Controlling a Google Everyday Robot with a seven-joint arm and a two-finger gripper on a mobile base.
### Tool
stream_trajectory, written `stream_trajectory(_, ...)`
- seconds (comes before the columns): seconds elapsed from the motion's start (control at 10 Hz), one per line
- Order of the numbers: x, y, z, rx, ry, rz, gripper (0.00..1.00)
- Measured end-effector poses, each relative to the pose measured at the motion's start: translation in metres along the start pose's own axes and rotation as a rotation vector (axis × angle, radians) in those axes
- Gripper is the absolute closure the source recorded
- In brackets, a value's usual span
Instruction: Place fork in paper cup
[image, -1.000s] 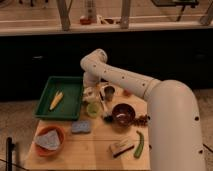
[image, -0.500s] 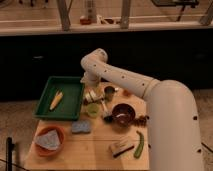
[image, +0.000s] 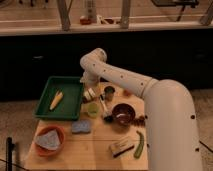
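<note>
Change over the last second is small: the gripper (image: 90, 93) has stayed low over the bench (image: 95, 150), just beside the right edge of the tray (image: 72, 92), and it has shifted only a little. Nothing on the bench has moved. Whether the gripper grasps anything cannot be told.

The fork (image: 103, 106), as far as the dim view allows, is the slim pale thing lying on the bench just below the gripper. It lies between the green cup (image: 92, 109) and the brown bowl (image: 123, 114), with its dark end near the bowl. The paper cup (image: 109, 92) stands upright just to the right of the gripper, and the fork is not in it. The task therefore looks to be at the grasping step, with the lift and the drop into the cup not yet done.

Nearer the front lie a sponge (image: 81, 126), an orange bowl (image: 50, 152) with a cloth in it, and a green vegetable (image: 139, 144). These are well apart from the work. The green cup and the brown bowl stand close on both sides of the fork and leave little room for a grasp. The paper cup, so near the gripper, could be knocked over.
</note>
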Motion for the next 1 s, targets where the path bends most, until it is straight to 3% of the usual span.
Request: stream_trajectory(1.0, -0.0016, 0.0006, -0.0012, 0.000, 0.010, -0.012, 0.20)
